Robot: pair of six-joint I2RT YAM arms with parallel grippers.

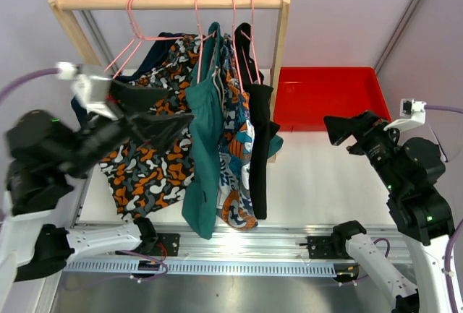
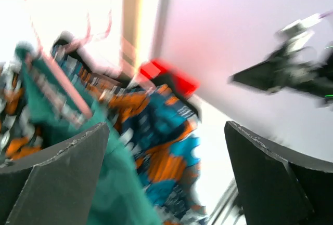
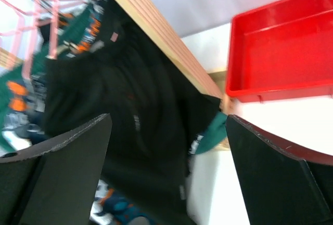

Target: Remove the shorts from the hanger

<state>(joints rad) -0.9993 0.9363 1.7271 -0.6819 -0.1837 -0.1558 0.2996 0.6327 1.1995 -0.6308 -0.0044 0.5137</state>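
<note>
Hanging limp on pink hangers (image 1: 199,16) from the rail (image 1: 166,1), the shorts (image 1: 206,147) look light and soft, probably best pinched at a hem and slid off; left gripper (image 1: 179,107), close by them, and right gripper (image 1: 331,129), well apart, both gape empty.

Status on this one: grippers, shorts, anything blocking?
Left gripper open, by the hanging shorts. Right gripper open, facing black shorts, apart. All shorts on pink hangers. No obstruction seen.
</note>
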